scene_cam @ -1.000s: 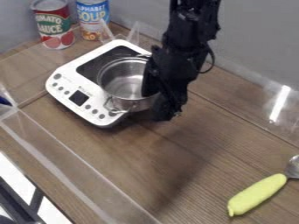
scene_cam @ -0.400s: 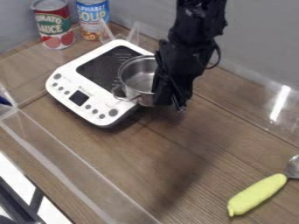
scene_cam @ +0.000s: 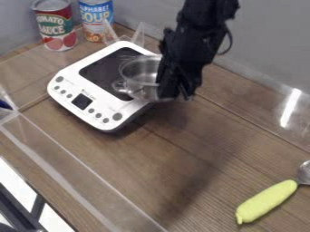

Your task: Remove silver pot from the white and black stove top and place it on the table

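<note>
Camera view, single frame inspected.

1. Claw (scene_cam: 171, 89): pressed together on the right-hand rim of the pot (scene_cam: 140, 76). The black arm comes down steeply from the top of the frame, and the fingers point nearly straight down.

2. Pot: hangs from the claw, roughly level, with its mouth turned upward. It sits above the right rear part of the stove (scene_cam: 80, 96) and appears clear of the black cooking surface. It is not on the bench (scene_cam: 182, 159). Whether its lower edge touches the stove cannot be told.

3. Stove: rests flat on the bench, left of centre, set at an angle. Its button panel faces the near left corner.

4. Other items:
- Two labelled cans stand upright at the far left, behind the stove: a red can (scene_cam: 51, 24) and a blue can (scene_cam: 94, 15), just beside each other.
- A yellow object (scene_cam: 266, 201) lies near the right front corner, well apart from the stove.
- A silver item (scene_cam: 303, 172) is cut off by the right edge and is the bowl of a spoon, joined to the yellow object as its handle.

5. Clear barriers (scene_cam: 285, 106) line the bench edges.
</note>
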